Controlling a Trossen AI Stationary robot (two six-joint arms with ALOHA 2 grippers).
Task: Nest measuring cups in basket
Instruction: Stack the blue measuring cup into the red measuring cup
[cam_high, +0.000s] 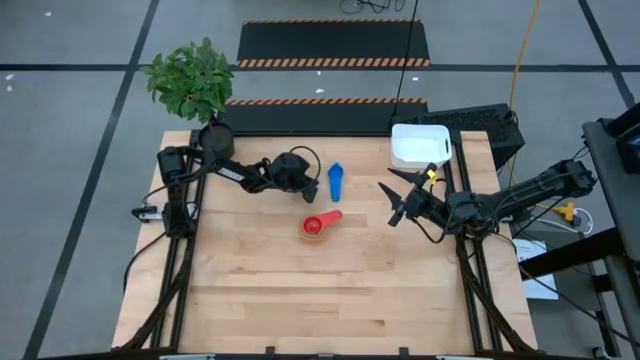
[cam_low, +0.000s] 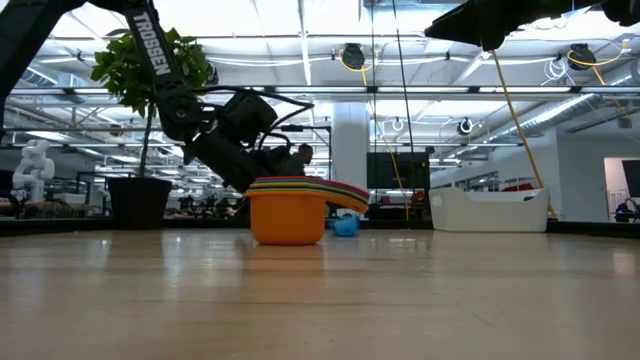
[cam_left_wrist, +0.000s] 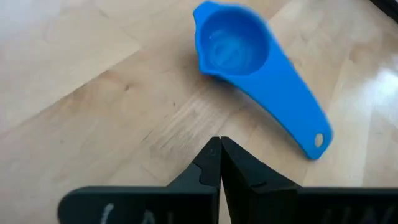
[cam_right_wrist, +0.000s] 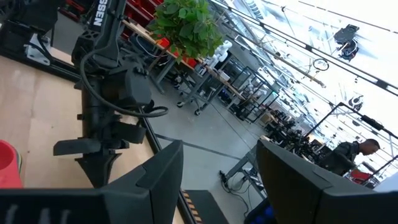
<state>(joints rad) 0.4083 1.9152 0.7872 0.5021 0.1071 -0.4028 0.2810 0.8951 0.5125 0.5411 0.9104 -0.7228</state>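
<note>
Left gripper low over the wooden table, just left of centre in the upper half of the overhead frame, two dark fingers pressed together with nothing between them. Just right of that tip, a small medium-blue plastic measuring cup, bowl toward the far edge, short handle pointing toward the near edge; upper centre in the left wrist picture, apart from the closed fingers.

Below it, near frame centre, a nested stack of plastic measuring cups, red on top from above, handles angled up and to the right. From table height, orange bowl outermost, coloured rims layered above it, stack resting on the wood.

Small white rectangular plastic basket with rounded corners at the table's upper right; right of centre in the level view; contents not visible.

Right gripper raised at right of centre, below the basket, fingers about half open and empty.

Green leafy plant in a dark round pot at the table's upper left corner.
</note>
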